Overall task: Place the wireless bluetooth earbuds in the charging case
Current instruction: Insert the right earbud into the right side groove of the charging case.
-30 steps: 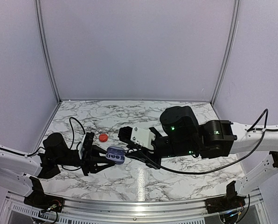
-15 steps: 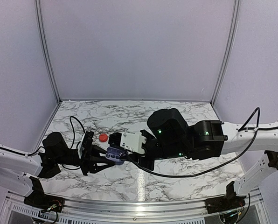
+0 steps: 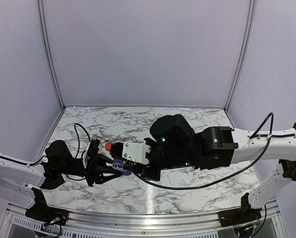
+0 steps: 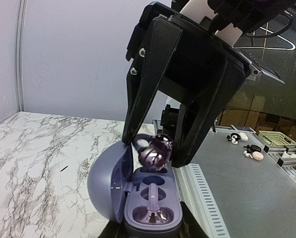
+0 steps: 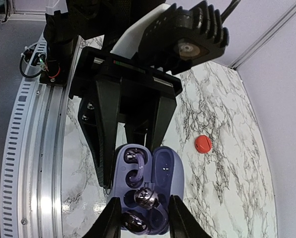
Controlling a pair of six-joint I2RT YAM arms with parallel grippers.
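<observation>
Wireless bluetooth earbud (image 4: 154,152) hangs just above the open charging case (image 4: 108,186), pinched between the black fingers of the right gripper (image 4: 155,148). The left gripper (image 3: 116,168) clamps the case from below and holds it clear of the marble table (image 5: 227,124). The bud is poised over the empty far socket (image 4: 153,191); the near socket appears to hold a second earbud (image 4: 152,214). The likeliest hazard is misalignment: if the bud goes down tilted or off-centre it could catch the socket rim and sit proud. Let go early, it could skip off the case onto the table below. The right fingers are broad beside so small a part, and on the way down they could strike the raised lid or push the case askew in the left claw's grip. A slick shell pinched by its rounded sides could also squirt free. The bud is tiny against the pebble-shaped lilac case, rounded and glossy, dark with silvery-purple highlights. A small red piece (image 5: 203,144) lies on the table well apart from the case.
</observation>
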